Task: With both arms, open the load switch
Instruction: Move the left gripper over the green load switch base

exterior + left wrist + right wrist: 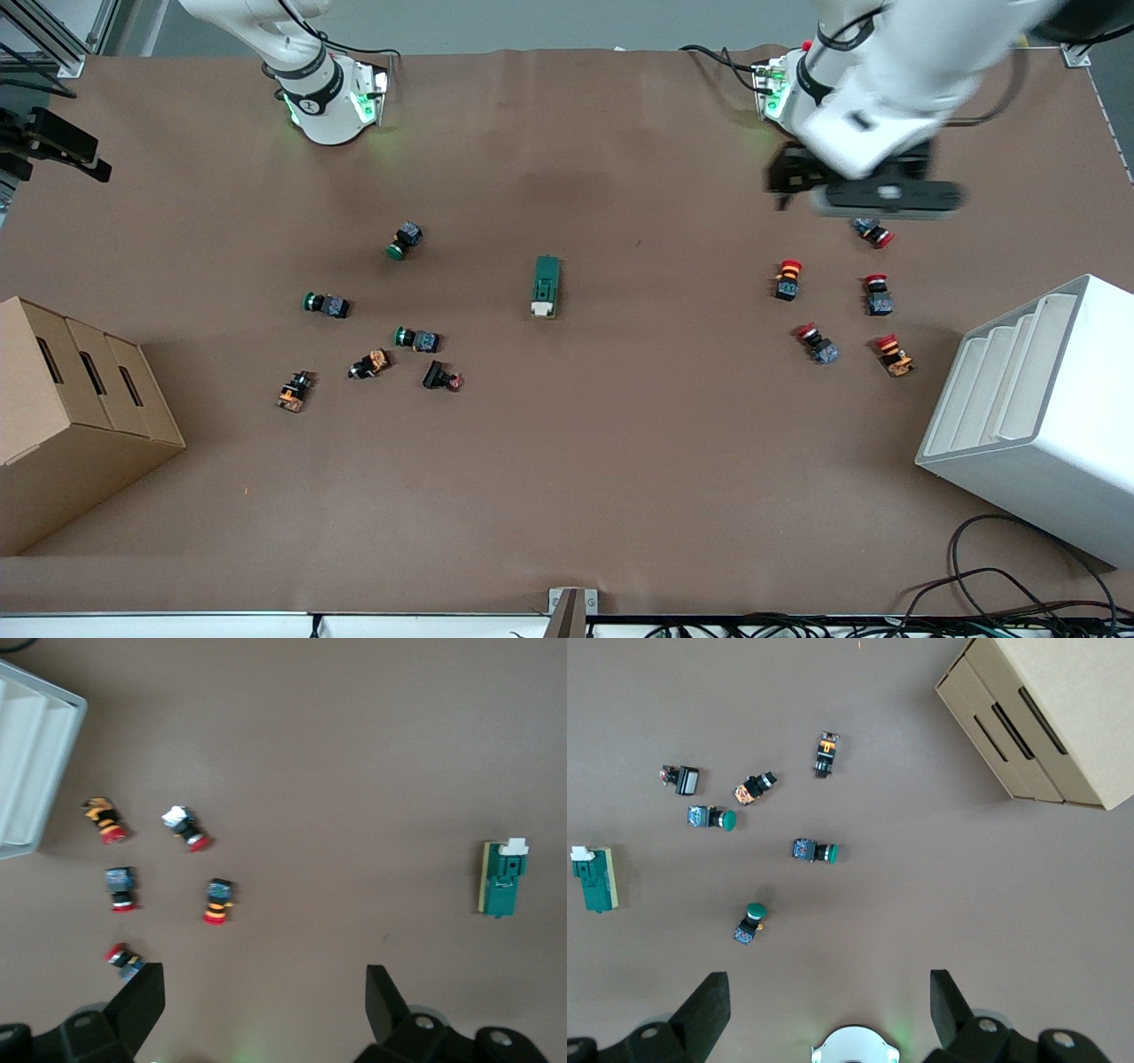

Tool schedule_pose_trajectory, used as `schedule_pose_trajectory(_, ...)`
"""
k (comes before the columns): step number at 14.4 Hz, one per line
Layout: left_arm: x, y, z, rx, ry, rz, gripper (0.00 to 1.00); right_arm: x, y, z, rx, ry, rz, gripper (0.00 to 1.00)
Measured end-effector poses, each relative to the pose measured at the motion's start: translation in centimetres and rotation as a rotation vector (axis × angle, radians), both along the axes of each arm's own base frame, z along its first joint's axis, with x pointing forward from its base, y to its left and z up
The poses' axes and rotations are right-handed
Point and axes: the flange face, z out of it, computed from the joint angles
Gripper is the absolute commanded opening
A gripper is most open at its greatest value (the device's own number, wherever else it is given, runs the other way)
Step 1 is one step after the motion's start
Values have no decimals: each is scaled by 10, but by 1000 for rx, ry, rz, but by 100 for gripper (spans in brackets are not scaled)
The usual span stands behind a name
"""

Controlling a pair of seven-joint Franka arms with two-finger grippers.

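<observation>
The load switch (546, 286) is a dark green block with a white lever end, lying alone near the middle of the table. It also shows in the left wrist view (505, 879) and the right wrist view (594, 879). My left gripper (264, 997) hangs open and empty, high over the table by the left arm's base (780, 93), above the red-capped buttons. The left arm (886, 80) looks blurred. My right gripper (830, 1001) is open and empty too, high over the right arm's base (855, 1047); it is at the left edge of the front view. Both are well apart from the switch.
Green-capped and orange push buttons (416, 338) lie scattered toward the right arm's end, red-capped ones (788, 279) toward the left arm's end. A cardboard box (62, 416) stands at the right arm's end, a white stepped rack (1036, 416) at the left arm's end. Cables (1001, 576) trail by the front edge.
</observation>
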Motion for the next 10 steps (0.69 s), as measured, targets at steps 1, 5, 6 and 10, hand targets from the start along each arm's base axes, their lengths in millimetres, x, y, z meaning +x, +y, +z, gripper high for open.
schedule_pose_trajectory(1,-8,-29,-13,44,-16,-12,100,0,0,3,0,-6,0,100)
schedule_pose_trajectory(5,-61,-151,-91,136,-37,10,100,0,0,5,-1,-10,-1,100)
schedule_pose_trajectory(6,-76,-179,-113,149,-54,44,100,0,0,5,-1,-10,0,100)
schedule_pose_trajectory(10,-126,-256,-186,161,-143,170,100,0,0,5,-1,-10,1,100)
